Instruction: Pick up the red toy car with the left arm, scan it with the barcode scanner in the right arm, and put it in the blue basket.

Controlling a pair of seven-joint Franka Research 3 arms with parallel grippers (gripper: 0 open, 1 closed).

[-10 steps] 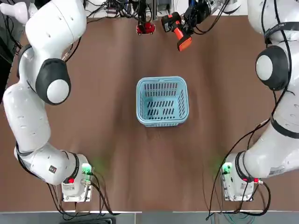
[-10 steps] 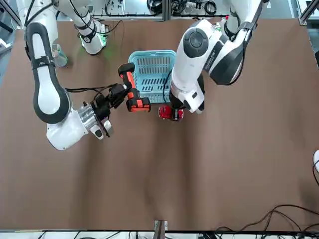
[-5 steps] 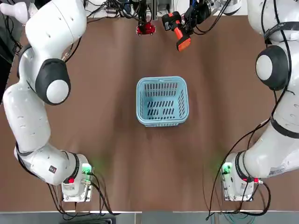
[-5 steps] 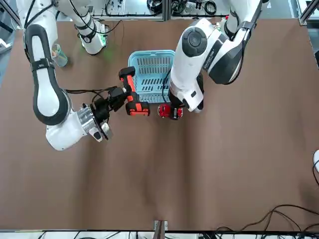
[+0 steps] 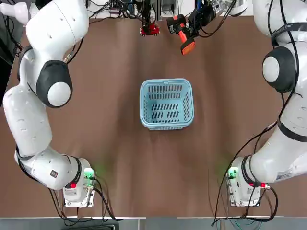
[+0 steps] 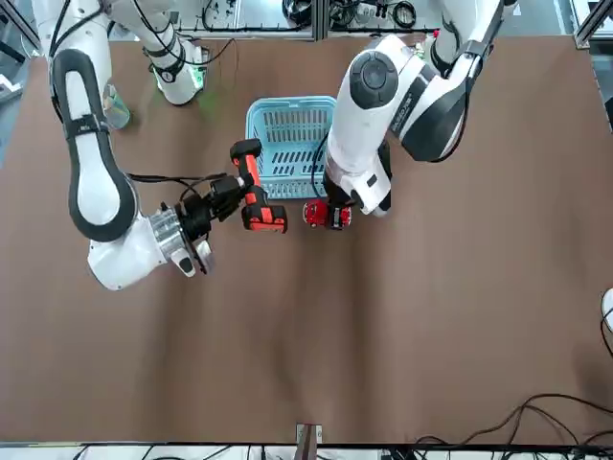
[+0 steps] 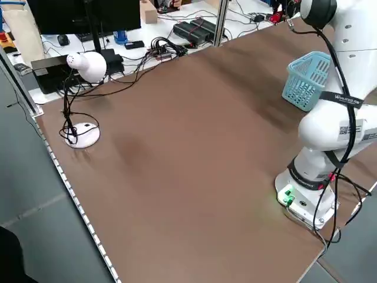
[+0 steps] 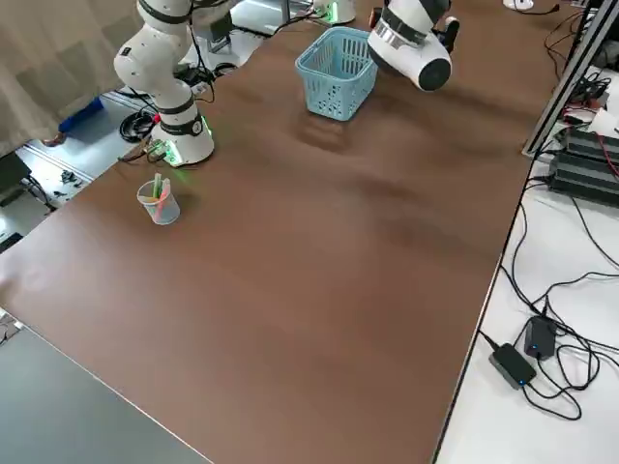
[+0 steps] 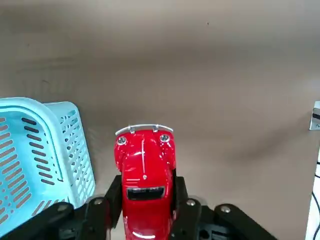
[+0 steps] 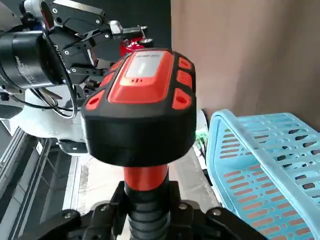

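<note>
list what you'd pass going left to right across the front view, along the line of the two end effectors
right end effector → barcode scanner → red toy car → left end effector

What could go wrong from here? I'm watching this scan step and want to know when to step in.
The red toy car is held only at its sides by the left gripper fingers, so it might slip. The barcode scanner in the right gripper sits close beside the car, so the two could bump. The car hangs outside the blue basket, so a drop now would probably miss it.
</note>
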